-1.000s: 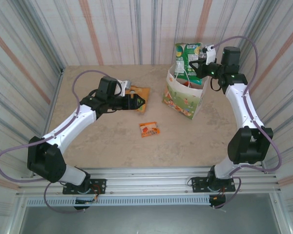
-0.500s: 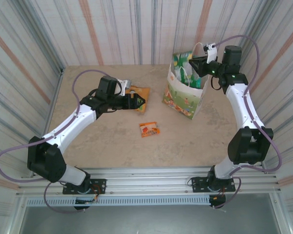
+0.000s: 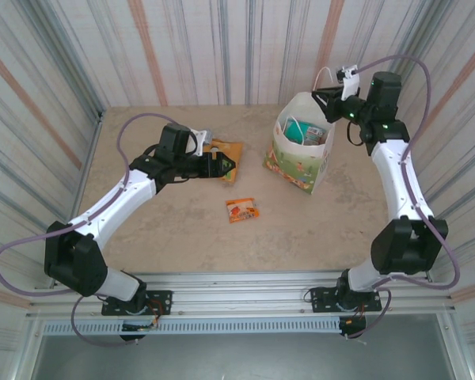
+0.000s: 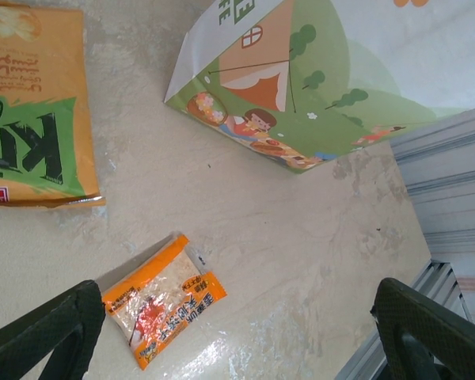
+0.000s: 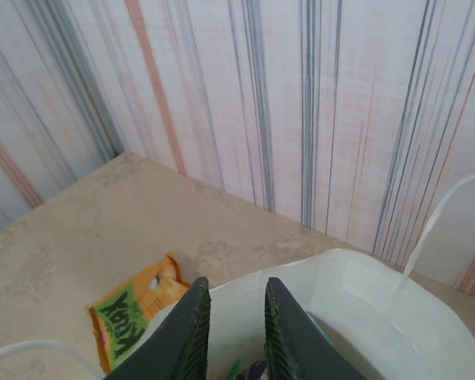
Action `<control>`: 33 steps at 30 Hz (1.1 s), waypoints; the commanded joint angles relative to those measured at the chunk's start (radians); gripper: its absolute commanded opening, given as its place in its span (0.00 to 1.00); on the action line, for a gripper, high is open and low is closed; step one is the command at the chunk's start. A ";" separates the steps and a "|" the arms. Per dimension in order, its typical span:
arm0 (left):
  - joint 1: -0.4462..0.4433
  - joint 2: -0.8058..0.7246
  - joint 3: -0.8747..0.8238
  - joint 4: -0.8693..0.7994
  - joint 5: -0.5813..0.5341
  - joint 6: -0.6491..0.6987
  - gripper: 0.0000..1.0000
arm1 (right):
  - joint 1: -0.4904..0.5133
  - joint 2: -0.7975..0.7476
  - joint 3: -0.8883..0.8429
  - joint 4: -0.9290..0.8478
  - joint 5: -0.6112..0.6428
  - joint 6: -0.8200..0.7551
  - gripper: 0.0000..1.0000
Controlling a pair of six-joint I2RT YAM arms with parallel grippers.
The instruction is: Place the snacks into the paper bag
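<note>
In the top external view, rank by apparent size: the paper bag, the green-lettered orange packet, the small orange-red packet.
Largest: paper bag.
Middle: green-lettered orange packet, partly hidden.
Smallest: orange-red packet.

The top camera looks steeply down from behind the near edge over the whole worktop (image 3: 166, 229); the left wrist camera hangs close over the middle, facing the foot of the paper bag (image 4: 301, 87); the right wrist camera sits above the bag's mouth, facing the far left corner; both wrist views share the orange packet (image 4: 32, 119).
</note>
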 commanded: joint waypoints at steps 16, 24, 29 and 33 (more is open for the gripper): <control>-0.043 0.246 -0.153 0.080 0.035 -0.191 0.66 | 0.208 -0.598 -0.529 -0.234 0.145 0.283 0.33; -0.059 0.379 -0.125 0.136 0.050 -0.220 0.44 | 0.285 -0.676 -0.620 -0.220 0.173 0.357 0.33; -0.066 0.418 -0.119 0.128 0.023 -0.222 0.43 | 0.304 -0.677 -0.628 -0.214 0.178 0.372 0.33; -0.069 0.441 -0.118 0.137 0.028 -0.220 0.42 | 0.311 -0.677 -0.632 -0.208 0.182 0.378 0.33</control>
